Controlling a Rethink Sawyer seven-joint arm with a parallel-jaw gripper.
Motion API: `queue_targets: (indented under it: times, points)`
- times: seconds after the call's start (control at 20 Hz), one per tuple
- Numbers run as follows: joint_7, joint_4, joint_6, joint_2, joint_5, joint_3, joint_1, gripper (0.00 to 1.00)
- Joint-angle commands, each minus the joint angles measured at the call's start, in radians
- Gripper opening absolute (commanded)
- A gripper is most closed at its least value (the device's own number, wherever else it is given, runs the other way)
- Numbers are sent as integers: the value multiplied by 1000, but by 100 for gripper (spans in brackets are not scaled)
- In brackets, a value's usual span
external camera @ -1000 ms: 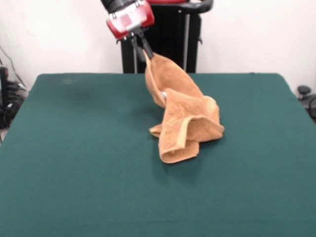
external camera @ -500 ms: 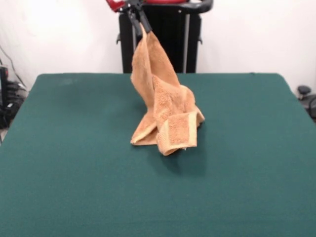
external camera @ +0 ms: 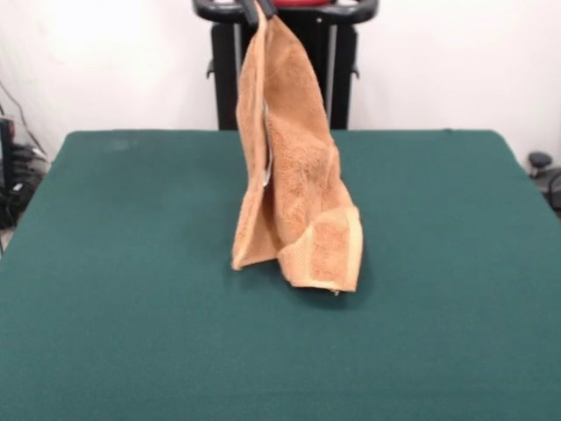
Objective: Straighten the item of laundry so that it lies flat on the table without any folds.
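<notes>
Spreading across nearly the whole front view, the large dark green felt-topped worktop (external camera: pixel 131 333) carries only one thing: a small orange-tan terry-cloth hand towel (external camera: pixel 294 189), which hangs over its middle. The towel is drawn up tall, its long axis close to vertical, its top corner pointing up to the picture's top edge and its lower hem resting on, or just brushing, the felt; I cannot tell which. It hangs in soft lengthwise folds, one flap doubled over the front, with a flat woven band (external camera: pixel 331 253) along the bottom and a sliver of white label (external camera: pixel 266 175) at a fold.

Judging by the drape, the cloth is light, limp and not slippery, and will follow whichever point is held and collapse when lowered. A corner or hem band looks the best place to take hold, since it lets the rest fall open.

Only the black tips of the tool (external camera: pixel 261 9) show, clamped together on the towel's top corner.
</notes>
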Motion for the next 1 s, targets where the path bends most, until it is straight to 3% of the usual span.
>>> queue_targets:
  times: [0.05, 0.3, 0.4, 0.55, 0.8, 1.0]
  points:
    - [309, 102, -74, -46, 133, 219, 11, 0]
    - [399, 118, -123, -64, 238, 376, -39, 0]
    - [404, 122, -153, -61, 251, 388, -45, 0]
    - [366, 124, -208, -50, 220, 322, -29, 0]
    - [269, 105, -237, 92, 78, 103, 27, 0]
    - [258, 85, -237, 172, 31, 29, 49, 0]
